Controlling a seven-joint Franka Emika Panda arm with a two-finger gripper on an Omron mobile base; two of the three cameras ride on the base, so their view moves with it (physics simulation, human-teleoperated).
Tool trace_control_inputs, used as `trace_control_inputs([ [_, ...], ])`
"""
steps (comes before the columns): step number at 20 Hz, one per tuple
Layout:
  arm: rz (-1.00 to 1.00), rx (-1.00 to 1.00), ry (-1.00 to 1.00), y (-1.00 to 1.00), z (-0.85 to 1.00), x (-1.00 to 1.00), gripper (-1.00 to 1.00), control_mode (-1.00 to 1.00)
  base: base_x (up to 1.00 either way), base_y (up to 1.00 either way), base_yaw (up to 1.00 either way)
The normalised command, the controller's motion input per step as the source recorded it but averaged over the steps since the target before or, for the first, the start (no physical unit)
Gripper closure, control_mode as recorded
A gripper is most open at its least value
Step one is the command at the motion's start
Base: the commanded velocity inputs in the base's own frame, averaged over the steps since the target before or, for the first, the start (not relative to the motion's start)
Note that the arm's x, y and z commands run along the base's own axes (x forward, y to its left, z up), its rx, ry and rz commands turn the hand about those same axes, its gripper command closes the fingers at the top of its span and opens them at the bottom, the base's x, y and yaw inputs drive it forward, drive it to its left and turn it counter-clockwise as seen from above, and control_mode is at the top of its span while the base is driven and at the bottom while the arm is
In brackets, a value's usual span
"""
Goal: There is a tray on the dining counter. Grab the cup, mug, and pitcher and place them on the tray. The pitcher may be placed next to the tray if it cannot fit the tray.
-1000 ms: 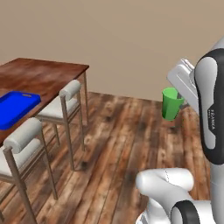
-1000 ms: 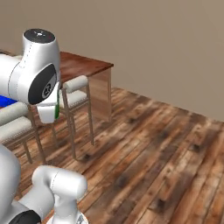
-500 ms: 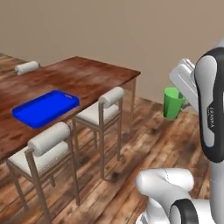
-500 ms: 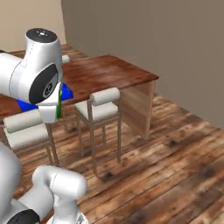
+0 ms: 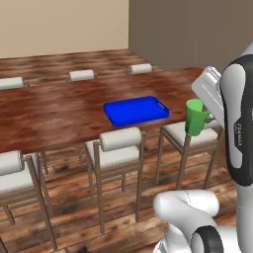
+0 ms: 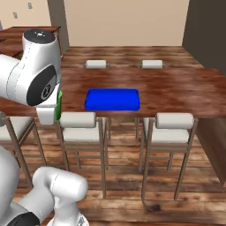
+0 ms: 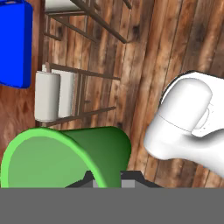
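My gripper [image 5: 207, 116] is shut on the cup [image 5: 196, 117], a bright green tapered tumbler without a handle, held in the air at the right, over a stool. In the hand view the cup [image 7: 65, 158] lies close before the lens with its open mouth facing the camera, and the fingertips show at the bottom edge. The blue tray [image 5: 136, 109] lies bare on the dining counter [image 5: 54, 111], left of the cup and farther off. From the right base camera the tray [image 6: 112, 99] is in the middle and a sliver of the cup [image 6: 58, 106] peeks past the arm. Mug and pitcher are out of view.
Pale cushioned stools line the counter's near side [image 5: 117, 144] [image 5: 188, 132] [image 5: 12, 173], between the base and the tray, and more stand on the far side [image 5: 81, 75]. Wood floor lies below. The counter's right end [image 6: 212, 128] is a solid panel.
The whole picture has shifted: the base has moved, so the dining counter and tray now lie straight ahead. The cup stays in the shut gripper, in the same place beside the arm.
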Motion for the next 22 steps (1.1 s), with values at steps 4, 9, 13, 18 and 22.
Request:
trace_control_inputs([
  [4,0.00,0.00,0.00,0.00,0.00,0.00,1.00,1.00,0.65,-0.46,0.75],
  [9,0.00,0.00,0.00,0.00,0.00,0.00,1.00,1.00,0.64,-0.53,0.51],
  [13,0.00,0.00,0.00,0.00,0.00,0.00,1.00,1.00,0.63,-0.46,0.28],
  [18,0.00,0.00,0.00,0.00,0.00,0.00,1.00,1.00,0.64,-0.49,-0.07],
  [22,0.00,0.00,0.00,0.00,0.00,0.00,1.00,1.00,0.57,-0.29,-0.37],
])
